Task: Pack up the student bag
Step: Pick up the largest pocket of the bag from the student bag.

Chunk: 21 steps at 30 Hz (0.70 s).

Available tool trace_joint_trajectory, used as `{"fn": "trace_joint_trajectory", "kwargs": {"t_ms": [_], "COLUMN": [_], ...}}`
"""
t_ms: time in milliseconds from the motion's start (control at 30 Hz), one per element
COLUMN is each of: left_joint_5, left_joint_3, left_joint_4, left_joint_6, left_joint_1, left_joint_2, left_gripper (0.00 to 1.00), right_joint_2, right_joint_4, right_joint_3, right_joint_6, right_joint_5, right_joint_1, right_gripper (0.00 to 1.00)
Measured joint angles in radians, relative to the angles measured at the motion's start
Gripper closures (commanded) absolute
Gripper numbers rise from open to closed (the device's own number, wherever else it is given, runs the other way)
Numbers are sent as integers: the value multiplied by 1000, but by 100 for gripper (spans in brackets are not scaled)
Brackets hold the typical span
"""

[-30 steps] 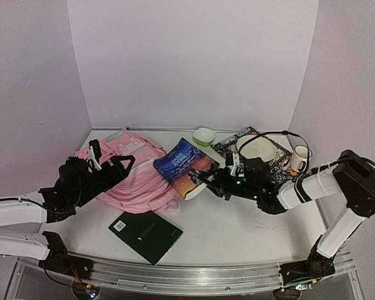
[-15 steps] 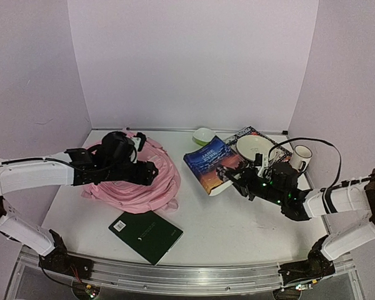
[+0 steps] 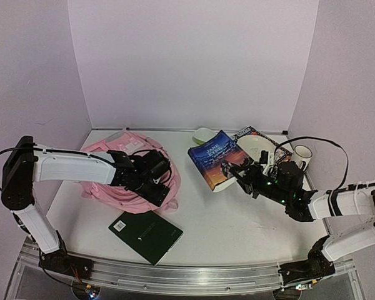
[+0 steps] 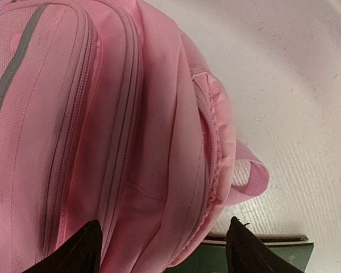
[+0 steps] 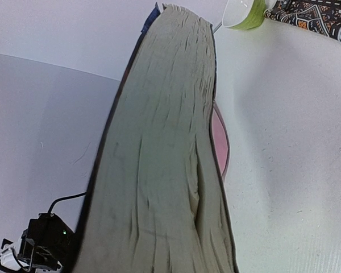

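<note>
left arm (image 3: 81,165) over student bag (image 3: 109,192), book (image 3: 214,156) rightward

This looks like a robotics lab's test booth, not anybody's room. Plain pale walls (image 3: 194,62) box in a white table (image 3: 237,234) on three sides. A metal rail (image 3: 194,274) along the near edge carries a left arm (image 3: 69,165) and a right arm (image 3: 347,203), white and black, trailing a black cable (image 3: 319,141). The pink backpack (image 3: 109,189), blue book (image 3: 214,156), green notebook (image 3: 145,229) and mug (image 3: 302,154) are among the homely things here.
</note>
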Motion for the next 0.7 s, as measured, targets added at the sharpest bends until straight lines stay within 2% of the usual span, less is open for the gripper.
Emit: {"fn": "trace_joint_trajectory", "kwargs": {"t_ms": [500,533,700], "left_joint_5": [-134,-139,-161], "left_joint_3": [97,99,116], "left_joint_4": [-115,-118,-137], "left_joint_6": [-4,-6,1], "left_joint_1": [-6,-6,-6], "left_joint_2": [51,51,52], "left_gripper": [97,99,100], "right_joint_2": [0,0,19], "right_joint_4": [0,0,4], "right_joint_3": [0,0,1], "right_joint_6": [1,2,20], "right_joint_5": [-18,-23,-51], "right_joint_1": [0,0,0], "right_gripper": [100,100,100]}}
